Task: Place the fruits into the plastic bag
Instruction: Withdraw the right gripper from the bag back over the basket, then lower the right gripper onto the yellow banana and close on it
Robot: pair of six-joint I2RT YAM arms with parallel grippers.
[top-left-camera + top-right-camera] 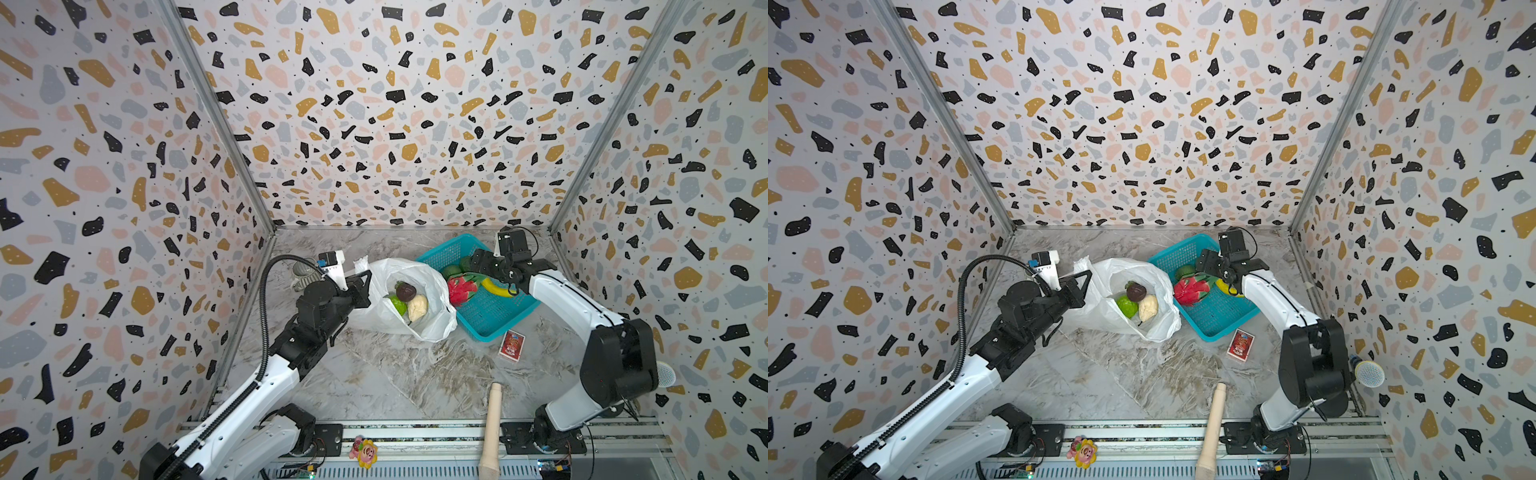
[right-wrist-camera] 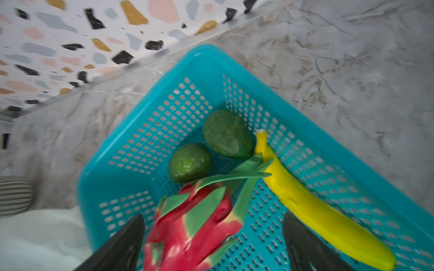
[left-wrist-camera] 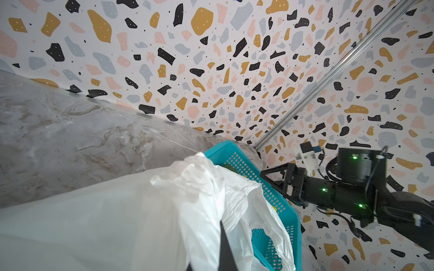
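The white plastic bag (image 1: pixel 432 282) lies open at the table's middle, holding a dark fruit (image 1: pixel 406 291), a lime-green ball (image 1: pixel 397 305) and a cream lumpy piece (image 1: pixel 417 308). My left gripper (image 1: pixel 366 286) is shut on the bag's left rim (image 3: pixel 202 211). To the right, the teal basket (image 1: pixel 490 328) holds a red-pink dragon fruit (image 2: pixel 195 225), two dark green round fruits (image 2: pixel 190 162) (image 2: pixel 226 133) and a yellow banana (image 2: pixel 312 206). My right gripper (image 2: pixel 213 234) hangs open over the basket. Its fingers (image 2: pixel 126 244) stand wide on either side of the dragon fruit.
A red card packet (image 1: pixel 512 344) lies in front of the basket. A cream wooden pin (image 1: pixel 492 424) and a pink-yellow flower toy (image 1: pixel 364 452) sit at the front rail. A striped cup (image 1: pixel 303 272) stands behind my left arm. Patterned walls close in three sides.
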